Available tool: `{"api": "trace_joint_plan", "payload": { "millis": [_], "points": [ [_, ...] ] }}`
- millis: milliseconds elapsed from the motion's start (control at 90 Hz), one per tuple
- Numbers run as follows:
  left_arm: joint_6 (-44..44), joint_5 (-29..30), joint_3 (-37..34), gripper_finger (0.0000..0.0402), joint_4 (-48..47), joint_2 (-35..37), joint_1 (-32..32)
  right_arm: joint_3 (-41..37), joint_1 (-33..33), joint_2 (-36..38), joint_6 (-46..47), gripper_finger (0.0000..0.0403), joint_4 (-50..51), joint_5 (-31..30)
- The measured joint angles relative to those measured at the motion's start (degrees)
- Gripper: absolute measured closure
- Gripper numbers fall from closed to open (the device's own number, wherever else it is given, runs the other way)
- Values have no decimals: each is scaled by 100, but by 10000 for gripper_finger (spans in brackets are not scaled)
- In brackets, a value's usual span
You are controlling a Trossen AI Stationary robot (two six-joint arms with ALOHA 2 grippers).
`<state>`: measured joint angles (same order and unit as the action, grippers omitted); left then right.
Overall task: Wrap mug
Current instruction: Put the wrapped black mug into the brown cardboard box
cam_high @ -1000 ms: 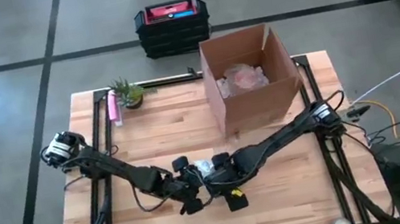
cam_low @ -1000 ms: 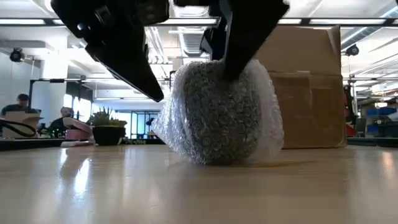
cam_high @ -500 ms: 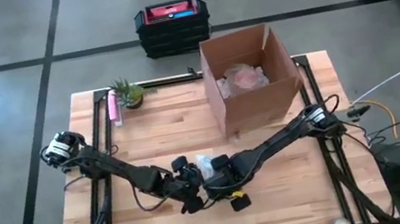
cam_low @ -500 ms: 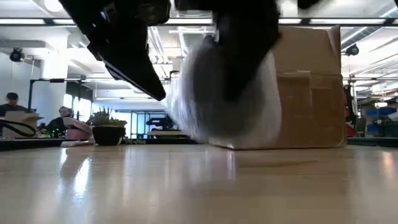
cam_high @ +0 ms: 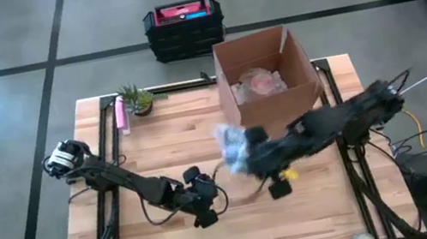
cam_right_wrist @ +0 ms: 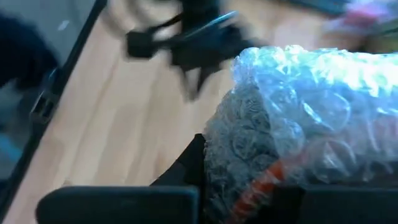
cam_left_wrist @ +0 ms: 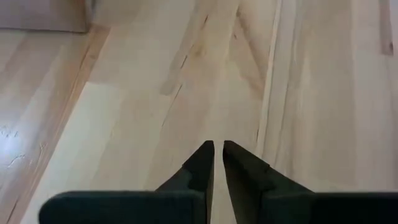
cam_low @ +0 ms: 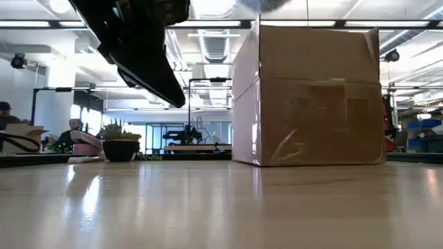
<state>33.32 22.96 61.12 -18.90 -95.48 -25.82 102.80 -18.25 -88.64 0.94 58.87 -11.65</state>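
Two arms share the surface (cam_high: 160,163) in the high view. The right tool (cam_high: 247,155) carries the bubble-wrapped mug (cam_high: 230,143) lifted off the wood, just at the near-left corner of the open cardboard box (cam_high: 290,59). The left tool (cam_high: 204,209) rests low, near the middle of the near side, well apart from the bundle. A small potted plant (cam_high: 136,99) and a pink object (cam_high: 120,115) sit at the far left.

From the low view, the wrapped mug is out of sight above; only the box (cam_low: 311,97) stands on the wood, with the left arm's dark tool (cam_low: 138,48) hanging at upper left.

The left wrist view shows its fingers (cam_left_wrist: 199,171) pressed nearly together over bare wood, grasping nothing.

The right wrist view shows the bundle (cam_right_wrist: 298,137) clenched between that tool's fingers, an orange strip visible through the wrap.

Judging by this, wrapping looks finished and the step in hand is carrying the bundle toward the box. Next calls for raising it clear of the box's near wall, centring it over the opening, then letting go without crushing the wrap.
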Motion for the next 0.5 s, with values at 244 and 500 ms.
{"api": "trace_joint_plan", "payload": {
  "millis": [244,500],
  "points": [
    [-112,38,-1,379,153,0,15,2,978,1036,-312,393,-464,-947],
    [-394,54,-1,379,415,0,23,7,3041,1052,-187,393,-439,-773]
  ]
}}
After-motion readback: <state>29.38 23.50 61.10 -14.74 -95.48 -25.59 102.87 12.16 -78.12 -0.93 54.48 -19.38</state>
